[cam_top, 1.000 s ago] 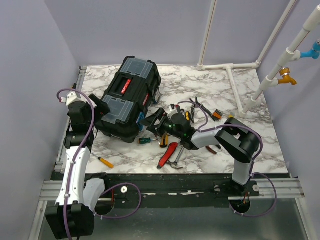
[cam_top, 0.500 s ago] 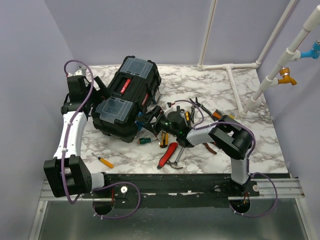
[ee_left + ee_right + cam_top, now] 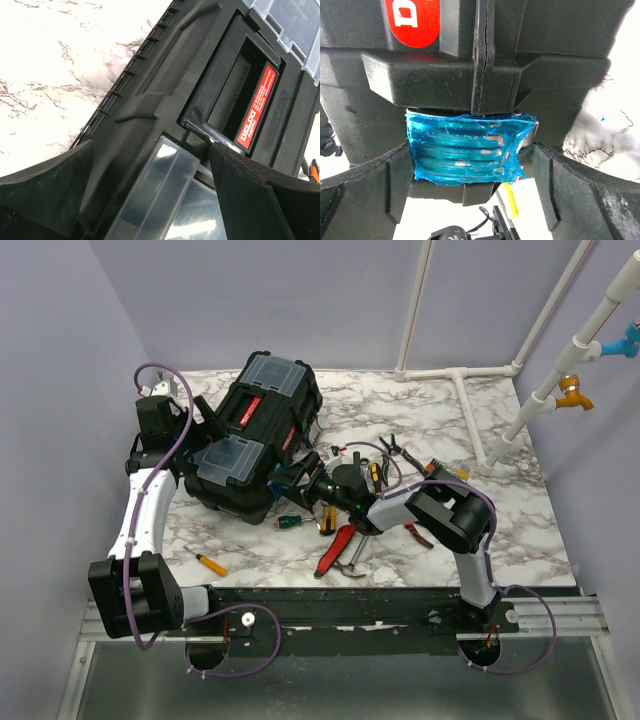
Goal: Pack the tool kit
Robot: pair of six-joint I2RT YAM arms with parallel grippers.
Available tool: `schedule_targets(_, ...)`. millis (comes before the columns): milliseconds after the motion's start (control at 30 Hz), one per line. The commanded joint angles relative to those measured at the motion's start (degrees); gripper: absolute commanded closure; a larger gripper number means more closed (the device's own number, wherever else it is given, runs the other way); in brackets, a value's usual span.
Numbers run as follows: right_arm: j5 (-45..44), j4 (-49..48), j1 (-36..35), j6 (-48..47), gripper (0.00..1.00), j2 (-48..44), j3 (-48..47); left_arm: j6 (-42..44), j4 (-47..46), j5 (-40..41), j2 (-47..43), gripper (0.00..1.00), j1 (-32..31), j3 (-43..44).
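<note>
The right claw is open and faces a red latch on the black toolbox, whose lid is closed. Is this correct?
Not quite: the latch is teal, not red. The right wrist view shows it between the fingers of the open right claw, on the black toolbox, whose lid is closed.

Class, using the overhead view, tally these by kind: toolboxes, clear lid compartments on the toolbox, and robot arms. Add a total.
Toolbox: 1
Clear lid compartments: 2
Robot arms: 2
Total: 5
</note>
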State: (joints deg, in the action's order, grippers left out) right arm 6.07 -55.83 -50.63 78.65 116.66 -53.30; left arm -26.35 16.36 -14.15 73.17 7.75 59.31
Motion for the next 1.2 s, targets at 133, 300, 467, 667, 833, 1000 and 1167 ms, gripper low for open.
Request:
schedule_targets(133, 0.43, -8.71, -0.53, 1.31, 0.12, 4.85, -1.22, 0.05, 2.35, -7.05, 4.87, 0.02, -1.73, -0.72)
schedule_targets(300, 2.66, -15.85, -0.45, 1.09, 0.46, 5.75, -1.28, 0.16, 2.45, -7.71, 6.79, 0.02, -1.75, -0.10)
schedule_targets(467, 3.22, -18.26, -0.39, 1.32, 0.57, 6.25, -0.24, 0.67, 2.96, -6.22, 6.47, 0.02, -1.72, -0.16)
schedule_targets(667, 3.52, -17.41, -0.08, 0.50, 0.64, 4.43, 0.49, 1.21, 3.56, -4.80, 7.12, 0.02, -1.73, 0.10)
schedule_targets(833, 2.09, -8.34, 0.36, -2.12, 0.69, 1.44, -0.09, 1.77, 4.07, -4.11, 8.80, 0.02, -1.69, 0.62)
schedule_targets(1000, 0.53, -0.15, 0.33, -5.08, 0.71, -0.50, -2.09, 2.16, 4.30, -3.56, 9.99, 0.02, -1.71, 0.98)
schedule_targets(1167, -0.44, 10.15, 0.27, -9.54, 0.72, -1.74, -6.67, 2.57, 4.45, -3.35, 10.86, 0.02, -1.72, 1.24)
